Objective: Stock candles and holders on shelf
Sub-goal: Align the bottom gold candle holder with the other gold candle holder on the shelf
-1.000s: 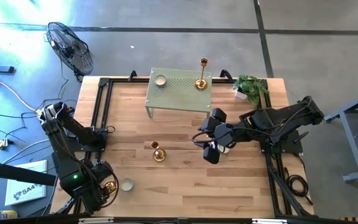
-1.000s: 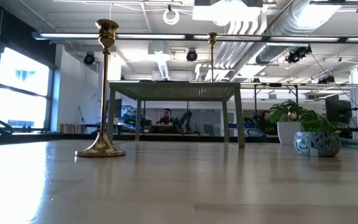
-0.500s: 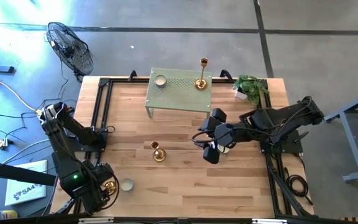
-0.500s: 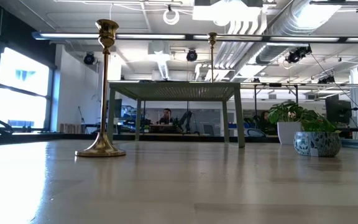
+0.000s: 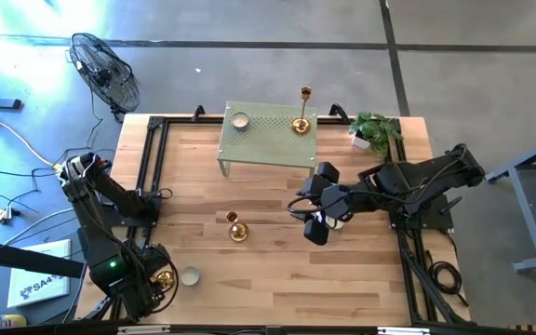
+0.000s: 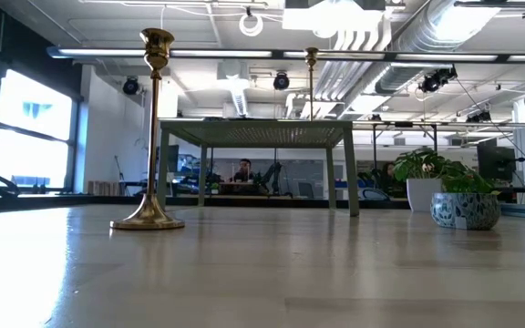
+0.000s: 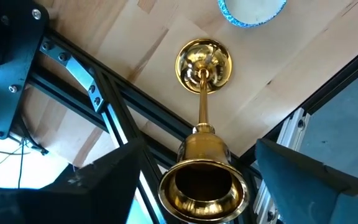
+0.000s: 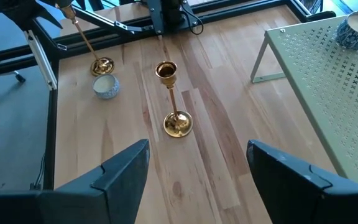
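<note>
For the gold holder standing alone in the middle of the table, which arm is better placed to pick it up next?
The right arm, probably. Its open tool hovers beside that holder and faces it. The left tool is at the table's near left corner, above another holder.

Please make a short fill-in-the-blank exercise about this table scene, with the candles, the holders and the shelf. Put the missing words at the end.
1. On the shelf stand one gold holder and one ____.
2. The holder in the middle of the table stands ____, not lying down.
3. The left gripper is above a holder at the table's ____ corner, as the high view shows it.
4. The fingers of the right gripper are ____ and hold nothing.

Missing words: candle; upright; lower left; open
</note>
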